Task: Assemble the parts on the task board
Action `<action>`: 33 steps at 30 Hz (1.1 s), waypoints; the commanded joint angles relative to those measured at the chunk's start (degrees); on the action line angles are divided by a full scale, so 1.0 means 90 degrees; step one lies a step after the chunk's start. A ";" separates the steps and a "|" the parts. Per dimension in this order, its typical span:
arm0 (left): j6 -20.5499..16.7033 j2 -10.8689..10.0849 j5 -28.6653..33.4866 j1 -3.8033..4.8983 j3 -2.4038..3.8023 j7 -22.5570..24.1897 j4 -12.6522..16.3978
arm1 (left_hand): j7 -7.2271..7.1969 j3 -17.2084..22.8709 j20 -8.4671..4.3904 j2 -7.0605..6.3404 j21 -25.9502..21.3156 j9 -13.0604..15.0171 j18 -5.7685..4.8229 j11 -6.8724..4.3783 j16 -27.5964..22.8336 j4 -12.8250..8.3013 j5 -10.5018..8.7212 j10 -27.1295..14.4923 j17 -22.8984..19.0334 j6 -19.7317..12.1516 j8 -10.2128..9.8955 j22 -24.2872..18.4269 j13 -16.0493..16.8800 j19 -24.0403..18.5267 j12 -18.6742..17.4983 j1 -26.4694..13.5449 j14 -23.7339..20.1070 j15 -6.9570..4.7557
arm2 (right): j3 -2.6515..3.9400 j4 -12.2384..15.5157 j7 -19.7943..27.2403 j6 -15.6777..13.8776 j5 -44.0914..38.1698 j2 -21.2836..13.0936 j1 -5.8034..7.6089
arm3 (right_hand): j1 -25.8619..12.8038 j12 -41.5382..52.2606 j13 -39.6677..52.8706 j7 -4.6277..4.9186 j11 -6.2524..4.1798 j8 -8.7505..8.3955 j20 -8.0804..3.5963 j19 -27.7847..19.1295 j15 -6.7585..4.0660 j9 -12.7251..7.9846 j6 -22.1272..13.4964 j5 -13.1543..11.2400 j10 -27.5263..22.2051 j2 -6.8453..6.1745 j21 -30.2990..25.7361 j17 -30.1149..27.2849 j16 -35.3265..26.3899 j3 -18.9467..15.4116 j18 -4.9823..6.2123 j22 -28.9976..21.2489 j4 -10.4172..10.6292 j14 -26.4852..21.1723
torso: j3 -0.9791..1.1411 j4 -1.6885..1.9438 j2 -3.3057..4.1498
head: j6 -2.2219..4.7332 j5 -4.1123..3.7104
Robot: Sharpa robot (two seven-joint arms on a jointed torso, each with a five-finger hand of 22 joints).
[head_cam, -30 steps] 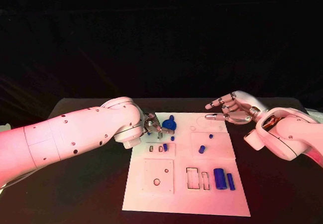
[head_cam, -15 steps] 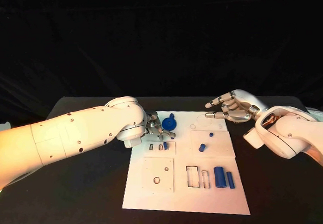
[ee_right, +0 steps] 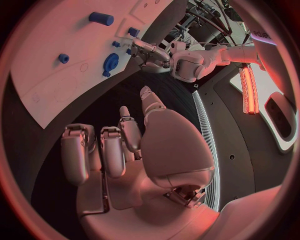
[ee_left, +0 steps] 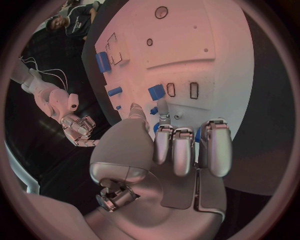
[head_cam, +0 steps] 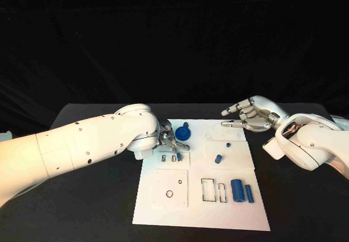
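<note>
The white task board lies in the middle of the table. My left hand hovers low over its far left part, next to two small slots. An upright blue piece stands beside those slots. In the left wrist view a tiny blue peg lies between the thumb and fingertips, untouched as far as I can tell. A round blue part sits just beyond the hand. My right hand hangs over the board's far right corner, fingers apart and holding nothing.
More blue parts lie on the board: a small peg, a short cylinder, a large cylinder and a bar near two rectangular slots. Black table surrounds the board.
My left hand has shifted only slightly, staying near the round blue part and the small slots. The right hand has barely moved.
</note>
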 commanded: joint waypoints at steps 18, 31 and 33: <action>0.0378 0.0061 -0.0072 -0.0049 -0.0006 -0.0265 -0.0058 | -0.0034 0.0028 -0.0051 0.0105 0.0031 0.0055 -0.0116 -0.0045 0.0020 -0.0004 -0.0016 0.0111 0.1677 0.0010 0.0070 0.0569 0.0762 0.0189 0.0030 0.0057 0.0658 -0.0060 | 0.0002 -0.0027 -0.0021 0.0050 -0.0020 0.0010 -0.0011 | 0.0038 -0.0033 0.0105 -0.0006 -0.0034 0.0030 -0.0009 -0.0011 -0.0009 0.0008 0.0051 0.0039 0.0007 0.0023 -0.0038 0.1009 -0.0020 -0.0030 0.0065 0.0331 -0.0001 0.0505 | 0.0001 -0.0002 0.0000 | -0.0043 0.0005; 0.0473 0.0105 -0.0075 -0.0056 -0.0006 -0.0265 -0.0081 | -0.0033 0.1097 -0.0080 -0.0237 0.0035 0.0339 -0.0114 -0.0067 0.0020 0.0044 -0.0005 0.0113 0.1677 -0.0073 0.0098 0.0592 0.0774 0.0182 0.0018 0.0448 0.0658 -0.0063 | 0.0001 -0.0032 -0.0022 0.0053 -0.0020 0.0020 -0.0014 | 0.0043 -0.0033 0.0104 -0.0007 -0.0035 0.0031 -0.0010 -0.0008 -0.0010 0.0010 0.0054 0.0056 0.0009 0.0032 -0.0037 0.1010 -0.0020 -0.0038 0.0064 0.0334 -0.0002 0.0506 | -0.0001 0.0001 0.0004 | -0.0060 0.0000; 0.0491 0.0111 -0.0075 -0.0059 -0.0006 -0.0266 -0.0085 | -0.0044 0.1329 -0.0070 -0.0325 0.0035 0.0365 -0.0116 -0.0058 0.0020 0.0046 -0.0001 0.0113 0.1677 -0.0067 0.0088 0.0594 0.0775 0.0181 0.0016 0.0404 0.0658 -0.0075 | 0.0001 -0.0032 -0.0022 0.0054 -0.0020 0.0021 -0.0014 | 0.0043 -0.0033 0.0104 -0.0007 -0.0035 0.0031 -0.0010 -0.0008 -0.0010 0.0010 0.0054 0.0056 0.0009 0.0032 -0.0037 0.1010 -0.0020 -0.0038 0.0064 0.0334 -0.0002 0.0506 | 0.0001 0.0001 0.0002 | -0.0062 0.0002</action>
